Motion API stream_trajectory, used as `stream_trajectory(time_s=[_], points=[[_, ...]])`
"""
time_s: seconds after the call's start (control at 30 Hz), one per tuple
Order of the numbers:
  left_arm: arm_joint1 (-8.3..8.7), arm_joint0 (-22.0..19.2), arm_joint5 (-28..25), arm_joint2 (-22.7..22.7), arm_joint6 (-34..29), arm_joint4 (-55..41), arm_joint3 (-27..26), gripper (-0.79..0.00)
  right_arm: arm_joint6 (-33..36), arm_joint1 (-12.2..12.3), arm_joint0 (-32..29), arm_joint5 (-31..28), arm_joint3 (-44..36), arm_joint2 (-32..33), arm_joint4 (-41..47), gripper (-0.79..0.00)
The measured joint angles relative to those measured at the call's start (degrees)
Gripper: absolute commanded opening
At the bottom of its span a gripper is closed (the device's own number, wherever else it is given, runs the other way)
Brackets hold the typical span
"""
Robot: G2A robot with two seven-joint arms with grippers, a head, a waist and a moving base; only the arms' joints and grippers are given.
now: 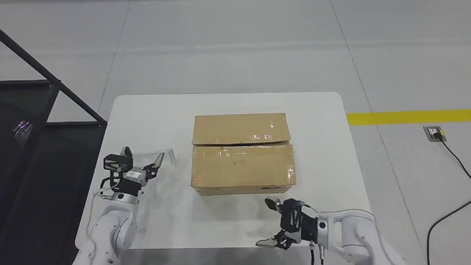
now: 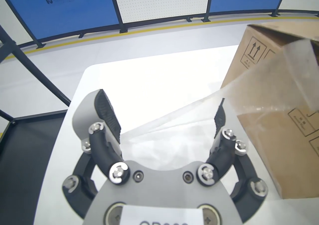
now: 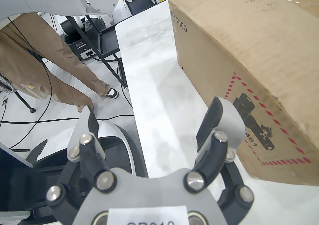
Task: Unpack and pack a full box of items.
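Cardboard box mid-table, both pincers released

Box sits slightly open at the centre of the white table. In the top view its long axis runs from 9 to 3 o'clock, and the seam between its top flaps follows the same line. Its lid faces up, and the arrows printed on its short end point toward the top. The left gripper is low over the table at about 8 o'clock from the box, aimed toward the table's far side, with its fingers spread apart. A strip of clear tape stretches from a loose end short of the box to one finger pad and trails on between the fingers. The right gripper hangs near the table's front edge at about 5 o'clock from the box, just beside its long front face, fingers spread and gripping nothing.
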Motion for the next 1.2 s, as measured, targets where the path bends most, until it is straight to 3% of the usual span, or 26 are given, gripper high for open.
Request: stream_trajectory(time_s=[0.73, 0.93, 1.2], points=[[-0.34, 0.43, -3.39, -0.80, -0.57, -3.87, 0.49, 0.000, 0.11, 0.25, 2.54, 0.72, 2.26, -2.25, 3.30, 0.000], [-0.27, 1.33, -6.23, -2.56, -1.73, -8.47, -1.09, 0.000, -0.36, 0.16, 4.00, 0.58, 4.49, -2.27, 10.37, 0.000], [0.11, 4.54, -16.18, -6.99, -0.25, -19.28, -5.34, 0.000, 3.90, 0.10, 8.29, -0.64, 8.51, -3.06, 25.30, 0.000]])
